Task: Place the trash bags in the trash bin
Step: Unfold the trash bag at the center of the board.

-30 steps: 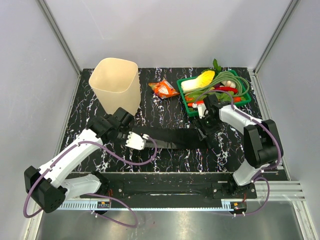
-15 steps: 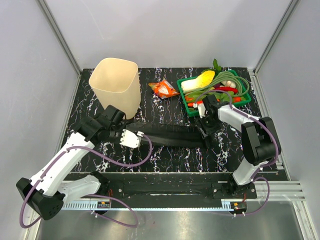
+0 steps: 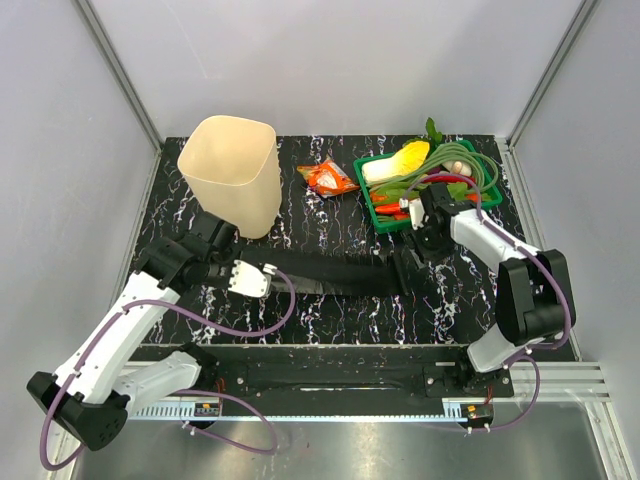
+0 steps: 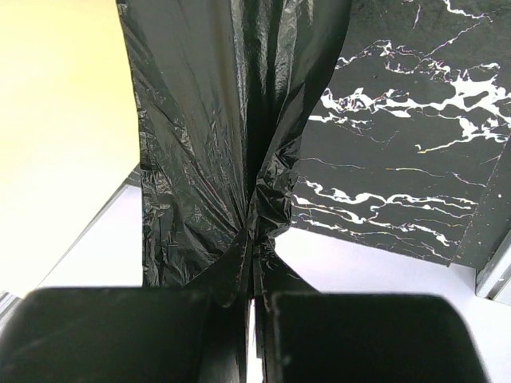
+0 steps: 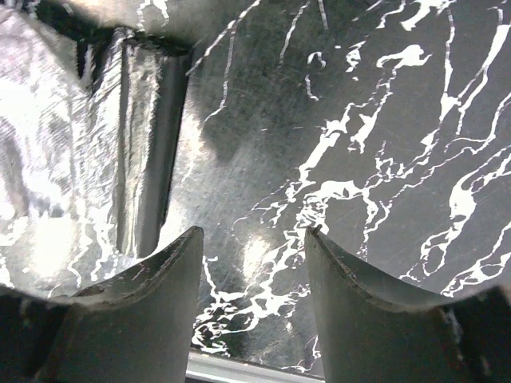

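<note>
Jaws of your left gripper (image 4: 254, 302) are clamped on the trash bag (image 3: 340, 272), stretched over the table (image 3: 330, 225) near the trash bin (image 3: 236, 196). Your right gripper (image 5: 254, 257) gapes, holding nothing. Vegetables (image 3: 432, 166) fill the green tray (image 3: 373, 207).

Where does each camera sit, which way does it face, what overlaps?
Top external: above, behind the bases, facing down on the table; left arm and right arm show.
Left wrist: looks past the left gripper, shut on the trash bag, trash bin beside.
Right wrist: faces down on the table past the open right gripper.
Shared: all three show the trash bag.
</note>
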You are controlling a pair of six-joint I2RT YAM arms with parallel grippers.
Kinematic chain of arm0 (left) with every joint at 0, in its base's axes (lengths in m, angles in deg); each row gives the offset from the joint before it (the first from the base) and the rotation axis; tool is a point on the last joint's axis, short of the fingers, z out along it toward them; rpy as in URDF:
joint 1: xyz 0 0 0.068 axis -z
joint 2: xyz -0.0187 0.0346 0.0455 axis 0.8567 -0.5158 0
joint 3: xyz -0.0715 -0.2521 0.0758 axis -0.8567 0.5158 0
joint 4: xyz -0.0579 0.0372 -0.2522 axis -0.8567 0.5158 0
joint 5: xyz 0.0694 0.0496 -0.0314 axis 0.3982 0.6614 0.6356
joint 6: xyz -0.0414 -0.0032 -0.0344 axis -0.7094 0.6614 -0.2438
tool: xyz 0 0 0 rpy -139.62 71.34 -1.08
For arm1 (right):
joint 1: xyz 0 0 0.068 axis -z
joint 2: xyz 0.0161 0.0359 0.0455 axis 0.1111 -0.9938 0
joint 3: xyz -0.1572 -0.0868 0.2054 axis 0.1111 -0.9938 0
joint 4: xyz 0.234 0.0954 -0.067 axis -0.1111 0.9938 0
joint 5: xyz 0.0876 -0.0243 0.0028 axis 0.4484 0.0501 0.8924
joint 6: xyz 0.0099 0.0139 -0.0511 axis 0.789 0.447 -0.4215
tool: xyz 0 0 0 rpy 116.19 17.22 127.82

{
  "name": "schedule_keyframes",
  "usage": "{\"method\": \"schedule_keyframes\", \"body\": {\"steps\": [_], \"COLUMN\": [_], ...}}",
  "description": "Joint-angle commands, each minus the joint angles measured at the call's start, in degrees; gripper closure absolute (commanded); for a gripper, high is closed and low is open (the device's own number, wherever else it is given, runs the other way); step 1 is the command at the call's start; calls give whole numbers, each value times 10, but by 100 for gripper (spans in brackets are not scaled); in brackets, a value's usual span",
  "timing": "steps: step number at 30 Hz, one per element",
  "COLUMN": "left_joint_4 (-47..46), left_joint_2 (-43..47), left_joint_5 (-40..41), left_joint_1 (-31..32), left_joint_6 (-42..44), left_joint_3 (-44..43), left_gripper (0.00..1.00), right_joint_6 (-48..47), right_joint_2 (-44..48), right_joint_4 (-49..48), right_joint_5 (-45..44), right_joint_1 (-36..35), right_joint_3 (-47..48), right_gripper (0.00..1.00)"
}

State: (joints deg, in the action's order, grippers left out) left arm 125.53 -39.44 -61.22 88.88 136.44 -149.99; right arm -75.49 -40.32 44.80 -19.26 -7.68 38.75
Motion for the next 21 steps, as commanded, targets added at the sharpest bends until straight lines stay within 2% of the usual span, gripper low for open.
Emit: {"method": "schedule_keyframes", "body": {"steps": [1, 7, 21], "left_joint_4": [5, 4, 2], "left_joint_2": [9, 3, 20], "left_joint_5": [8, 7, 11], "left_joint_1": [-5, -5, -21], "left_joint_6": [11, 11, 12], "left_joint_3": [-26, -24, 3], "left_gripper": [100, 100, 100], "right_joint_6": [3, 14, 9], "right_joint_2": [27, 3, -101], "right_joint_4": [27, -2, -58], "right_joint_5": [49, 78, 63], "right_joint_1": [-3, -57, -64], "right_joint_3": [32, 25, 29], "right_gripper": [40, 38, 37]}}
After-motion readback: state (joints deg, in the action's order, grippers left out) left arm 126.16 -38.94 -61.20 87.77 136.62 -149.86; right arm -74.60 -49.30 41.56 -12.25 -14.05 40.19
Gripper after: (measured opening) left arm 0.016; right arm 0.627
